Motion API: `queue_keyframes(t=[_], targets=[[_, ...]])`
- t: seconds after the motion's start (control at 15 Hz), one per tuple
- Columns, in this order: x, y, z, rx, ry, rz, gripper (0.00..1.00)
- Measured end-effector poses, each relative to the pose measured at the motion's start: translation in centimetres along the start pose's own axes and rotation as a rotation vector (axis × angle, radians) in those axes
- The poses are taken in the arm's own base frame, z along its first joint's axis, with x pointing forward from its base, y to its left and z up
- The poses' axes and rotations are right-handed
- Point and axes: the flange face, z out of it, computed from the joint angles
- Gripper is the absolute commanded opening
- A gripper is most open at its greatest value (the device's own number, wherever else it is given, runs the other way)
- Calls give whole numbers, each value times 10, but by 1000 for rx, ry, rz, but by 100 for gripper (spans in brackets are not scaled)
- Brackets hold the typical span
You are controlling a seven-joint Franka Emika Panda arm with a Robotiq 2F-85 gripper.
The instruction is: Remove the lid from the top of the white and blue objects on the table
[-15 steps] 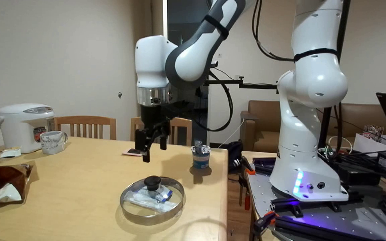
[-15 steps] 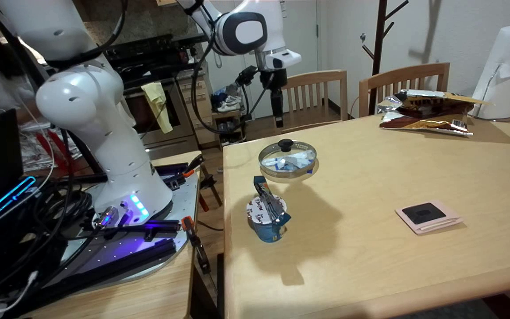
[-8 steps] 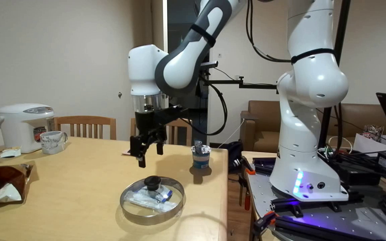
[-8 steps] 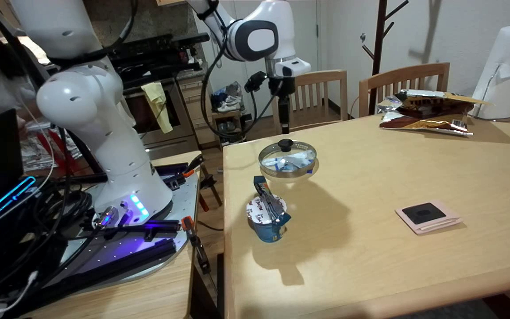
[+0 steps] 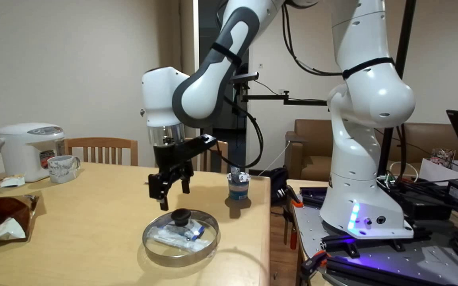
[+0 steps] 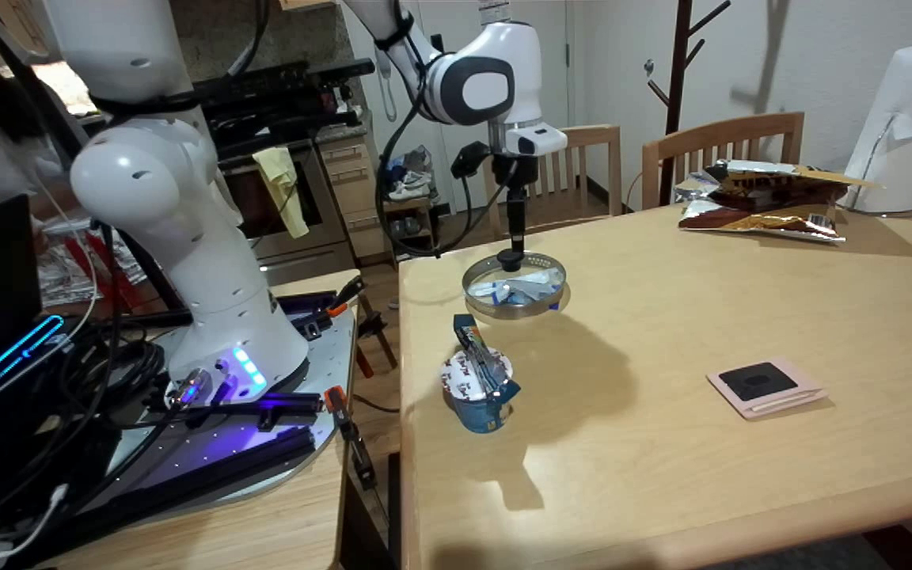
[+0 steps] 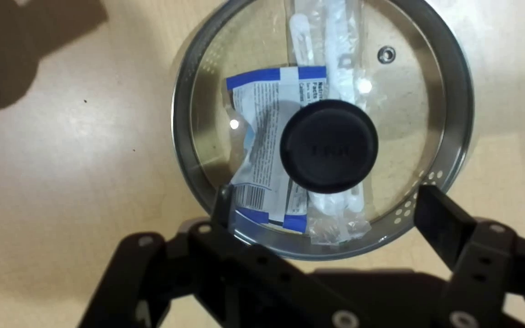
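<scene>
The lid [image 7: 329,146] covers packets [image 7: 267,136] and lies below the gripper [image 7: 325,197], whose 2 empty fingers [image 7: 440,221] stand wide apart.

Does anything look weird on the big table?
Yes: the see-through lid has no pot showing under it. It sits over a white and blue packet on the table, which looks odd because a lid like that usually goes on a pot or pan.
</scene>
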Motion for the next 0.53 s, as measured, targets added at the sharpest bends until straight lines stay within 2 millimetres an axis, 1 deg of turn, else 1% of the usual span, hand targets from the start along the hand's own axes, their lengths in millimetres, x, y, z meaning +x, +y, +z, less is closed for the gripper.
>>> queue_keyframes(t=[0.27, 0.53], targets=[[-2, -2, 21, -13, -39, 18, 100], [-5, -6, 36, -11, -75, 42, 100]])
